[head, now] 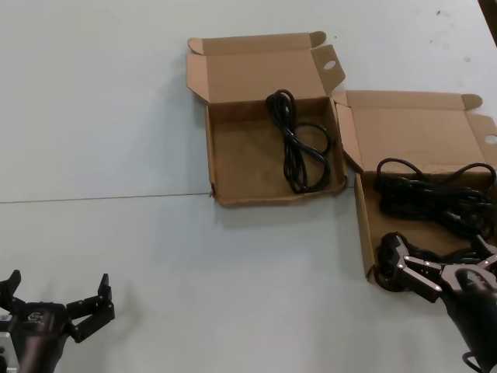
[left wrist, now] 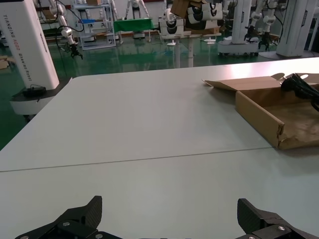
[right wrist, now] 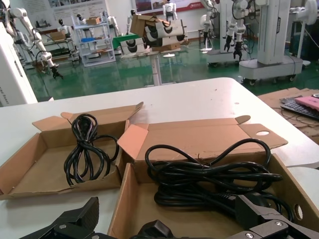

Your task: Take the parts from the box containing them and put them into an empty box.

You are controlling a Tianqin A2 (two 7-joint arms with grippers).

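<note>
**Right gripper at source box, cable pile tangled**

Right gripper (head: pixel 409 268) spread wide over near edge of straight-walled cardboard box (head: pixel 363 221), nothing held. Coiled black power cables (head: pixel 435 194) heaped inside, loops overlapping. One cable (head: pixel 297 144) already in wavy-edged box (head: pixel 211 151). Left gripper (head: pixel 58 299) parked low on white table (head: pixel 109 116), open and empty.

Risks: snagging two bundles at once; dragging light box; catching near wall on descent.

Surface: a wide pale grey-white surface (left wrist: pixel 149 129) with a thin seam line across it.
Floor: glossy green floor (left wrist: pixel 149 52).
Furniture: metal shelves (right wrist: pixel 94 47) and white machine columns (right wrist: pixel 271 30) stand in the hall behind.
</note>
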